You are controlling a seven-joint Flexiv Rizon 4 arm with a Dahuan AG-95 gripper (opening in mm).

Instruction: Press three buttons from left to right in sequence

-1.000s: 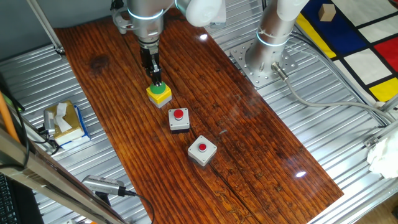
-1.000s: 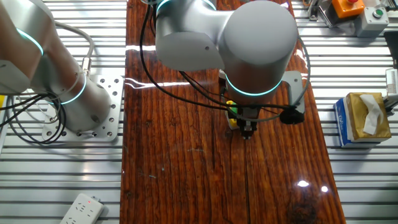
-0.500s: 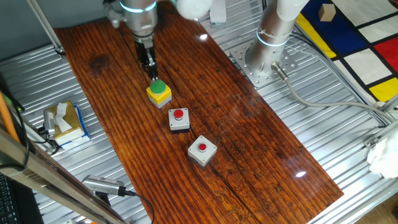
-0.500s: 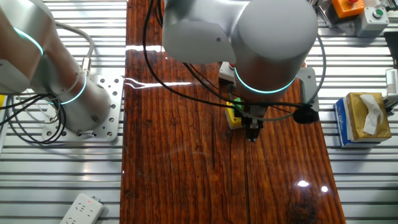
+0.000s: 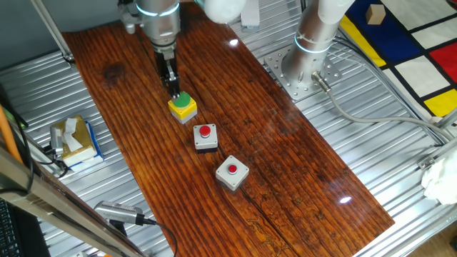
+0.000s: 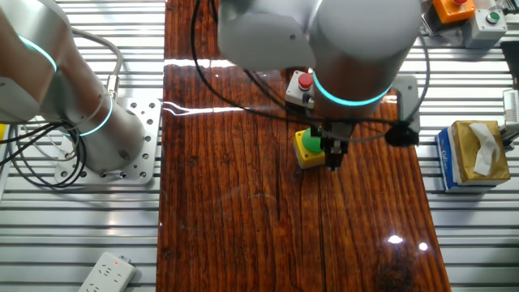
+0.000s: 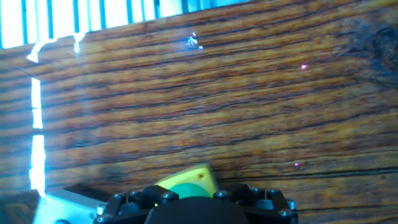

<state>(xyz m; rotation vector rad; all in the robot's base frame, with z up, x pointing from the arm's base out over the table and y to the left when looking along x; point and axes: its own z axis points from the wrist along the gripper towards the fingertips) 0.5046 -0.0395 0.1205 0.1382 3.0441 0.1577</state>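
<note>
The gripper (image 5: 173, 90) hangs just above the yellow box with the green button (image 5: 183, 106), at its far edge; whether its fingers are spread or pressed together cannot be told. Beside that box on the wooden board (image 5: 285, 157) sits the white-and-black box (image 5: 206, 136), then the grey box (image 5: 232, 172).

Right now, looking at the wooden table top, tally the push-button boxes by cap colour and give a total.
Green cap: 1, the yellow box below the gripper.
Red cap: 2, the white-and-black box and the light grey box.
Total: 3 button boxes on the wooden board.
</note>
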